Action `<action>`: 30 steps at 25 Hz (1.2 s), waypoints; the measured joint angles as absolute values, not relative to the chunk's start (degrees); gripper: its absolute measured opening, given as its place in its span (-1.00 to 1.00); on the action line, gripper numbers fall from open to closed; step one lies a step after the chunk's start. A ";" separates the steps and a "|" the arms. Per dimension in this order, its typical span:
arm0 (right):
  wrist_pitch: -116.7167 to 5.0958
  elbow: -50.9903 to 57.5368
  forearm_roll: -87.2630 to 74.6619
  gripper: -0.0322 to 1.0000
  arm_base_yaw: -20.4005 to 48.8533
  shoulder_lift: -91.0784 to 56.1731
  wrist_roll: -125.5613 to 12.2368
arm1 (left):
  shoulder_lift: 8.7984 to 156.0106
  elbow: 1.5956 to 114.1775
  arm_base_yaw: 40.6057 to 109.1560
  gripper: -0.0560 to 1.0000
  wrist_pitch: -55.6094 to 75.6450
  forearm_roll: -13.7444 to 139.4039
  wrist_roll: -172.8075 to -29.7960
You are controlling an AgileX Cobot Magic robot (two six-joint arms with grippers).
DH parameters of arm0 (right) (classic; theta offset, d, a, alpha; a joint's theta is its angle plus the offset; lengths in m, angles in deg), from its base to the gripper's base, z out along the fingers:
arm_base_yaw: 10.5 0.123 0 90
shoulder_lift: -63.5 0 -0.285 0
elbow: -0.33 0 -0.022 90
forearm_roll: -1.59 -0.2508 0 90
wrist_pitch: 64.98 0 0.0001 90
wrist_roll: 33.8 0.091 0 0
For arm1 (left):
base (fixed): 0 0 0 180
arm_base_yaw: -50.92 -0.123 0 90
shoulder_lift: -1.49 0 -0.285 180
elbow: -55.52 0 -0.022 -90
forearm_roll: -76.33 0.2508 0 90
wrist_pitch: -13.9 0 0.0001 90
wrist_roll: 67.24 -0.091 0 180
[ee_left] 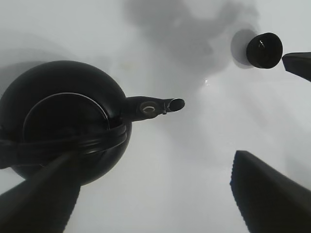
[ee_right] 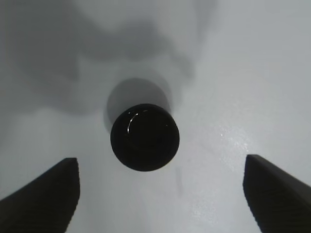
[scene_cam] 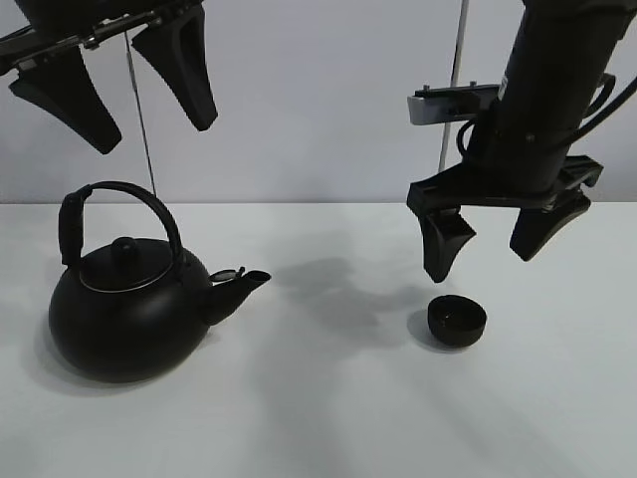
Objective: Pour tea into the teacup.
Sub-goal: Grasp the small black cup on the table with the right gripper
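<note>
Overhead, both arms hang above a white table (scene_cam: 328, 408) with nothing in their grasp. At the right of the exterior view stands the teacup (scene_cam: 458, 321), a small matte-black bowl without a handle, upright on the table surface and well apart from the kettle (scene_cam: 124, 314). The right gripper (scene_cam: 485, 261) is poised directly above the teacup with its jaws spread wide; the right wrist view shows the cup centred between the two fingers, which touch neither its rim nor its sides. The kettle sits on the left side of the table, its arched handle (scene_cam: 129, 189) raised and its spout (scene_cam: 244, 285) directed toward the teacup. The left gripper (scene_cam: 154, 134) is held high above the kettle, jaws likewise parted, clear of the handle and lid.
</note>
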State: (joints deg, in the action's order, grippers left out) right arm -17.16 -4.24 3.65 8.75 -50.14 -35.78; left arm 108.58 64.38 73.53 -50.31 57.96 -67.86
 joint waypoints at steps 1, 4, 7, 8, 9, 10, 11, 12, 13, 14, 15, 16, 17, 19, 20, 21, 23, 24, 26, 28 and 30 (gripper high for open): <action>-18.76 -5.41 3.68 0.29 8.75 -50.14 -35.84 | 108.58 64.38 73.53 0.26 -50.31 57.96 -67.86; -22.93 -8.34 3.72 0.29 8.75 -50.14 -36.13 | 108.58 64.38 73.53 0.26 -50.31 57.96 -67.86; -25.89 -10.33 3.72 0.29 8.75 -50.14 -36.45 | 108.58 64.38 73.53 0.26 -50.31 57.96 -67.86; -26.67 -10.80 3.72 0.29 8.75 -50.14 -36.45 | 108.58 64.38 73.53 0.26 -50.31 57.96 -67.86; -27.53 -11.21 3.72 0.29 8.75 -50.14 -36.45 | 108.58 64.38 73.53 0.26 -50.31 57.96 -67.86; -28.01 -11.53 3.72 0.29 8.75 -50.14 -36.47 | 108.58 64.38 73.53 0.26 -50.31 57.96 -67.86; -28.40 -11.61 3.54 0.29 8.75 -50.32 -36.47 | 108.58 64.38 73.53 0.26 -50.31 57.96 -67.86; -28.81 -11.68 3.36 0.29 8.75 -50.51 -36.52 | 108.58 64.38 73.53 0.26 -50.31 57.96 -67.86; -29.08 -11.68 3.10 0.29 8.75 -50.98 -36.59 | 108.58 64.38 73.53 0.26 -50.31 57.96 -67.86; -29.10 -11.68 2.79 0.29 8.75 -51.48 -36.64 | 108.58 64.38 73.53 0.26 -50.31 57.96 -67.86; -29.10 -11.68 2.57 0.29 8.75 -52.31 -36.64 | 108.58 64.38 73.53 0.26 -50.31 57.96 -67.86; -29.05 -11.68 2.40 0.29 8.75 -53.18 -36.64 | 108.58 64.38 73.53 0.26 -50.31 57.96 -67.86; -29.05 -11.68 2.14 0.29 8.75 -53.78 -36.64 | 108.58 64.38 73.53 0.26 -50.31 58.02 -67.86; -29.43 -11.68 1.59 0.29 8.75 -54.51 -36.64 | 108.58 64.38 73.53 0.26 -50.31 58.13 -67.86; -29.76 -11.68 1.59 0.29 8.75 -54.72 -36.64 | 108.58 64.38 73.53 0.26 -50.31 58.13 -67.86; -30.08 -11.68 1.59 0.29 8.75 -54.84 -36.64 | 108.58 64.38 73.53 0.26 -50.31 58.13 -67.86; -30.34 -11.68 1.59 0.28 8.75 -55.28 -36.64 | 108.58 64.38 73.53 0.26 -50.31 58.13 -67.86; -30.49 -11.68 1.59 0.25 8.75 -55.56 -36.64 | 108.58 64.38 73.53 0.26 -50.31 58.13 -67.86; -30.74 -11.68 1.59 0.18 8.75 -55.80 -36.64 | 108.58 64.38 73.53 0.26 -50.31 58.13 -67.86; -30.75 -11.68 1.59 0.11 8.75 -56.07 -36.59 | 108.58 64.38 73.53 0.26 -50.31 58.13 -67.86; -30.69 -11.68 1.59 -0.01 8.75 -56.48 -36.31 | 108.58 64.38 73.53 0.26 -50.31 58.13 -67.86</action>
